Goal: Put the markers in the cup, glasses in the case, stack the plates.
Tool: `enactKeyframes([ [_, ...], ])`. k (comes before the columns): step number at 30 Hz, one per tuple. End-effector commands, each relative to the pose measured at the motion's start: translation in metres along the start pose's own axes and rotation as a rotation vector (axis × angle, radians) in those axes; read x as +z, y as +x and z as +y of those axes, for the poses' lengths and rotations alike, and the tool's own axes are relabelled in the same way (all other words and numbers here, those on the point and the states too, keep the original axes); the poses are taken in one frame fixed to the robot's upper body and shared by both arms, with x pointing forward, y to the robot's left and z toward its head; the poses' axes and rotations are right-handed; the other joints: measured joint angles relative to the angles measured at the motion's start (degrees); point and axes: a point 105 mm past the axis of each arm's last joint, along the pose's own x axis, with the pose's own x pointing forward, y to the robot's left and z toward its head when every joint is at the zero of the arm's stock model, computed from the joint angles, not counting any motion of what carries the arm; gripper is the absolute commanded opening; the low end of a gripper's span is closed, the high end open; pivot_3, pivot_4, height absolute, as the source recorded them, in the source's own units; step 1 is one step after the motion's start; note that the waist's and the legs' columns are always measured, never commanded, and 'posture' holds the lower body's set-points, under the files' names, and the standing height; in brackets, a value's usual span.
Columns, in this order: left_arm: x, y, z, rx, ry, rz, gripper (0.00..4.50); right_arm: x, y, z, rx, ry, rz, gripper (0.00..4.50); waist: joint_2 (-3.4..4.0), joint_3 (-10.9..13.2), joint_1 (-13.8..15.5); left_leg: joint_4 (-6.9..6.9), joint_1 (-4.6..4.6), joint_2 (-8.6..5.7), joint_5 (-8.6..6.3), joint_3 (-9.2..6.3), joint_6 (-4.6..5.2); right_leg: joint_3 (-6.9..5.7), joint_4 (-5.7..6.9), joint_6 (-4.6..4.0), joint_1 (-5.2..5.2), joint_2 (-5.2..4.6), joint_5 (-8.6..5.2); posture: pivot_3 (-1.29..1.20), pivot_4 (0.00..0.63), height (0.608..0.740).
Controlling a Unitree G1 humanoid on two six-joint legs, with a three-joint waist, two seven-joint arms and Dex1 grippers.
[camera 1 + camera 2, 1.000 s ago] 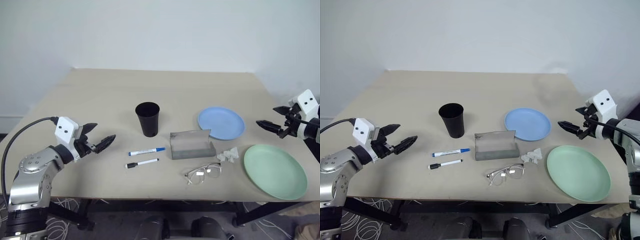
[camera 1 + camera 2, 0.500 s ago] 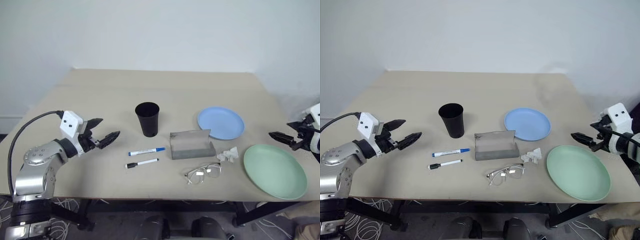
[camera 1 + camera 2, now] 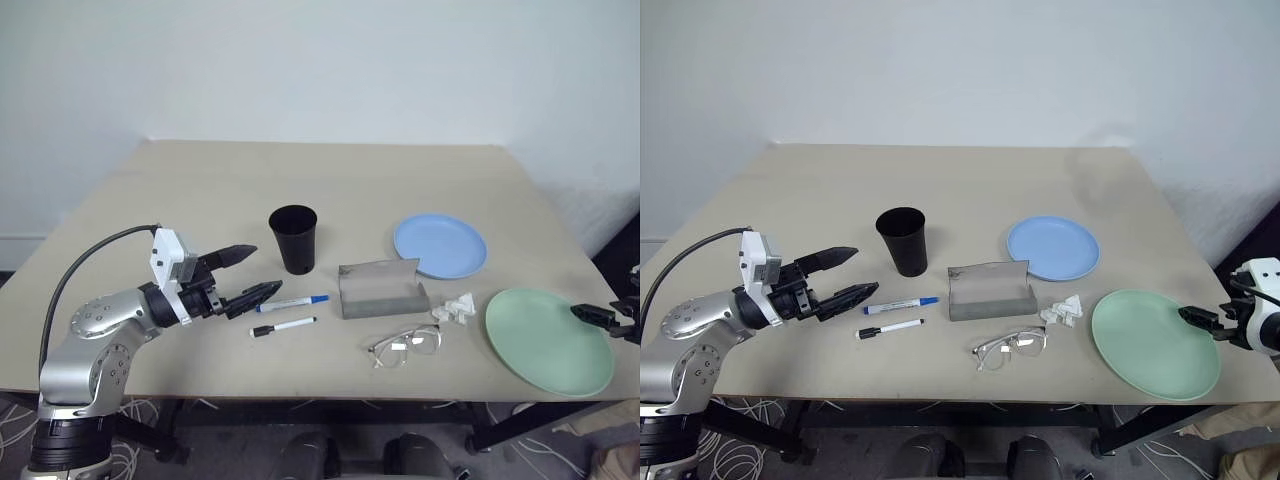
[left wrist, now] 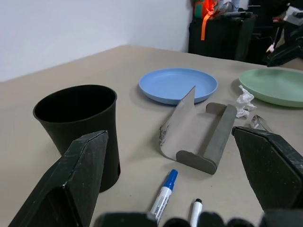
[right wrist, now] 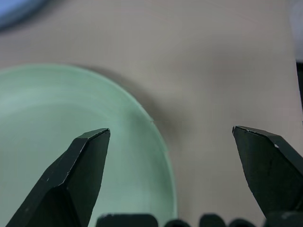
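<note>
A beige table (image 3: 300, 190) stands against a plain pale wall, with cables on the floor below its near edge. Near the middle stands the black cup (image 3: 293, 238), upright and empty. Just near of it lie the two markers, roughly parallel and apart: the blue-capped marker (image 3: 292, 302) and, nearer still, the black-capped marker (image 3: 284, 326). To their right sits the grey glasses case (image 3: 383, 290), its lid standing open. The silver wire-framed glasses (image 3: 405, 346) lie near of the case, not touching it, and a small white wad of tissue (image 3: 457, 308) lies between the case and the mint green plate (image 3: 546, 340). The light blue plate (image 3: 440, 245) rests far of the case, well apart from the green one.

The left gripper (image 3: 246, 274) hovers just left of the markers, pointing right, its fingers spread wide and holding nothing; the cup is close beside its far finger. The right gripper (image 3: 1196, 318) hangs over the right rim of the green plate, fingers spread and empty.
</note>
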Motion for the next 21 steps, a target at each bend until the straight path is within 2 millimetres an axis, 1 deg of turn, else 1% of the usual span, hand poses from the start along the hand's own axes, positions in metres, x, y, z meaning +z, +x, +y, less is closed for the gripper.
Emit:
enactKeyframes([
  [1,0.007,0.0,-0.004,-0.032,0.049,-0.009,4.46,-0.001,-0.001,-0.005,-0.014,0.016,-0.015,4.5,0.01,0.0,0.0,0.01,0.0,0.0,0.0,0.0,0.02,-0.01,0.0,0.0,0.01,0.0,0.0,0.0,0.0,0.704],
  [6,0.005,-0.002,-0.005,-0.039,0.043,0.006,4.46,-0.016,0.001,-0.006,-0.007,0.047,0.015,4.5,0.02,0.0,0.0,0.07,-0.01,0.0,0.0,0.0,0.06,-0.02,0.0,0.04,0.05,0.0,0.01,0.0,0.0,0.704],
  [10,0.004,-0.003,-0.005,-0.037,0.042,0.011,4.46,-0.021,0.003,-0.005,0.003,0.061,0.024,4.5,0.03,0.0,0.0,0.09,-0.01,0.0,0.0,-0.01,0.07,-0.01,-0.01,0.06,0.05,0.0,0.02,0.0,0.0,0.704],
  [11,0.004,-0.004,-0.005,-0.034,0.041,0.012,4.5,-0.021,0.003,-0.005,0.005,0.063,0.024,4.13,0.03,0.0,0.0,0.09,-0.01,0.0,0.0,-0.01,0.07,-0.01,-0.01,0.07,0.05,0.0,0.02,0.0,0.0,0.704],
  [12,0.004,-0.004,-0.004,-0.03,0.04,0.014,4.5,-0.021,0.003,-0.004,0.008,0.065,0.021,3.94,0.03,0.0,0.0,0.09,-0.01,0.0,-0.01,-0.01,0.07,-0.01,0.0,0.07,0.05,0.0,0.02,0.0,0.0,0.704],
  [17,0.001,-0.003,-0.002,-0.015,0.044,0.022,4.5,-0.016,0.004,-0.002,0.019,0.077,-0.003,2.21,0.03,0.0,0.0,0.12,-0.01,0.0,-0.01,-0.03,0.08,-0.03,-0.01,0.08,0.08,0.0,0.02,0.0,0.0,0.704],
  [18,0.001,-0.003,-0.001,-0.012,0.051,0.025,4.5,-0.014,0.004,-0.002,0.02,0.09,-0.017,1.81,0.03,0.0,0.0,0.14,-0.01,0.0,-0.01,-0.04,0.08,-0.03,-0.01,0.09,0.08,0.0,0.02,0.0,0.0,0.704],
  [19,0.0,-0.003,-0.001,-0.013,0.053,0.028,4.5,-0.012,0.004,-0.003,0.02,0.104,-0.027,1.52,0.03,0.0,0.0,0.15,-0.01,0.0,-0.01,-0.04,0.08,-0.03,-0.01,0.09,0.09,0.0,0.02,0.0,0.0,0.704],
  [21,0.0,-0.003,-0.001,-0.013,0.05,0.031,4.5,-0.007,0.005,-0.004,0.022,0.144,-0.049,0.8,0.03,0.0,0.0,0.17,-0.01,0.0,-0.02,-0.04,0.08,-0.03,-0.01,0.1,0.09,0.0,0.03,0.0,0.0,0.704],
])
